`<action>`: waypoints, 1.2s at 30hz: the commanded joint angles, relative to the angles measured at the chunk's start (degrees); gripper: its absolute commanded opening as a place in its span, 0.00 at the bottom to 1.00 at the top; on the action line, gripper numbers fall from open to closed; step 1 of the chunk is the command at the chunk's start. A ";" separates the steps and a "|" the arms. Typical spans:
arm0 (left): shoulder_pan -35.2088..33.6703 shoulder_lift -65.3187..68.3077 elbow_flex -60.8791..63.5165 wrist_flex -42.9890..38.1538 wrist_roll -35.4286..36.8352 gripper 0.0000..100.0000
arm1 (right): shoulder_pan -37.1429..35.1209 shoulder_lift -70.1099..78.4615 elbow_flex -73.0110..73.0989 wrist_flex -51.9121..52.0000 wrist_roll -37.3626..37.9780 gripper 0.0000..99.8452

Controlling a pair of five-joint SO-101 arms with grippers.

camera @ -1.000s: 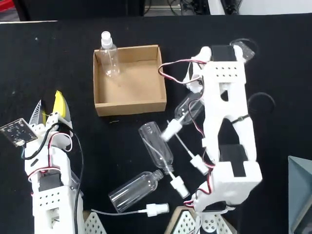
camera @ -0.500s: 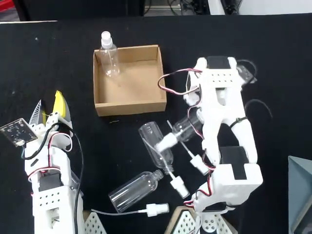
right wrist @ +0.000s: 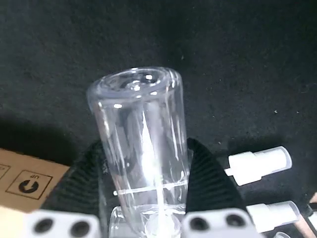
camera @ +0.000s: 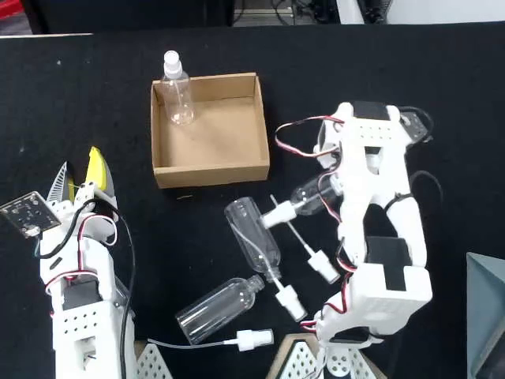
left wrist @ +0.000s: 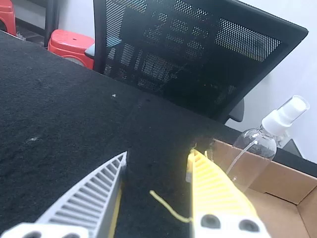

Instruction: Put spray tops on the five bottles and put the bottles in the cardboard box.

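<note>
The right gripper (right wrist: 143,171) clamps a capped bottle (right wrist: 138,119) at four o'clock from the cardboard box (camera: 211,170). The left gripper (left wrist: 158,155) gapes wide at the box's eight o'clock. A second bottle (camera: 177,93) stands in its eleven o'clock corner.

L arm (camera: 83,292) sits lower left in the high view, folded low, wrist pointing up-frame. L gripper (left wrist: 156,157) is spread wide, yellow finger (left wrist: 213,193) and grey finger (left wrist: 94,198) well apart w/ nothing between them. R arm (camera: 371,213) is right of centre, base at the bottom edge, links doubled back up-frame. R gripper (right wrist: 146,148) has its black fingers (right wrist: 210,178) clamped on both sides of a bottle (right wrist: 136,114), so I've got a firm grip there.
</note>
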 commanded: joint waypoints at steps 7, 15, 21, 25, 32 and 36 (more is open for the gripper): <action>-0.31 -0.53 1.45 0.26 -0.44 0.19 | 0.79 -4.53 -0.13 -0.88 0.00 0.25; -0.31 -0.53 1.45 0.26 -0.44 0.19 | 0.79 -4.53 0.04 -0.70 0.09 0.42; -0.31 -0.53 1.45 0.26 -0.44 0.19 | 0.88 -4.53 -0.13 -0.44 0.09 0.48; -0.31 -0.53 1.45 0.26 -0.44 0.19 | 0.88 -4.70 -0.48 -0.70 0.18 0.48; -0.31 -0.44 1.45 0.26 -0.44 0.19 | 1.49 -4.88 -1.27 -0.26 12.84 0.48; -0.31 -0.44 1.45 0.26 -0.44 0.19 | 1.93 -5.05 -1.63 -0.26 21.63 0.48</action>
